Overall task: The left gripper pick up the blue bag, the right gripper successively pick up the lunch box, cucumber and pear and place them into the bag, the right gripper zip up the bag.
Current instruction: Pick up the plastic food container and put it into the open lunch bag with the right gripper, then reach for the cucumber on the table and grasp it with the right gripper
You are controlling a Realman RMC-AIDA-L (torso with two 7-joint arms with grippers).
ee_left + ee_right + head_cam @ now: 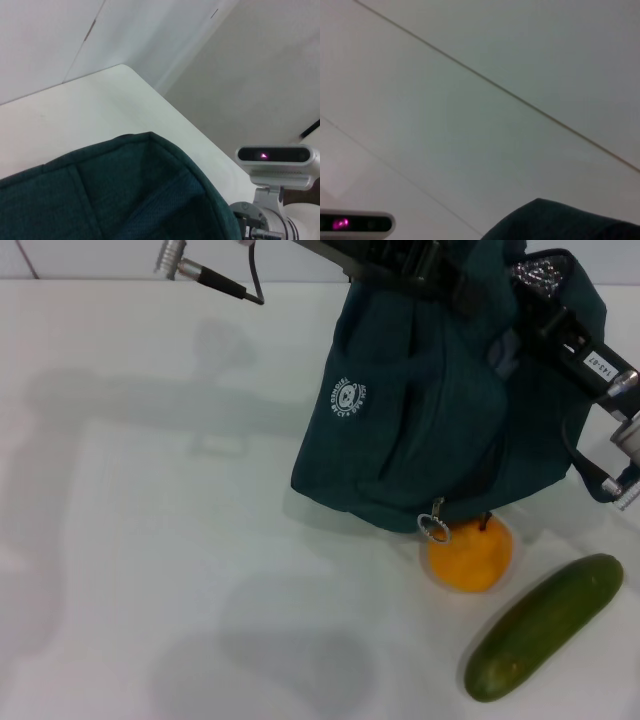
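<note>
Landmark: blue bag (420, 430), hanging upright over the white table (150, 540). Left gripper (400, 265) at the bag's top edge; jaws closed on it. Pear (470, 555) under the bag's lower edge. Cucumber (545, 625) right of the pear. Right gripper (545, 315) at the bag's upper right mouth; grip unseen.

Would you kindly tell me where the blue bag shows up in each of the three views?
Head view: the blue bag hangs at upper centre-right, above the pear.
Left wrist view: its teal fabric fills the lower part of the picture.
Right wrist view: only a dark edge at the bottom.
Shared landmark: the white table.
</note>
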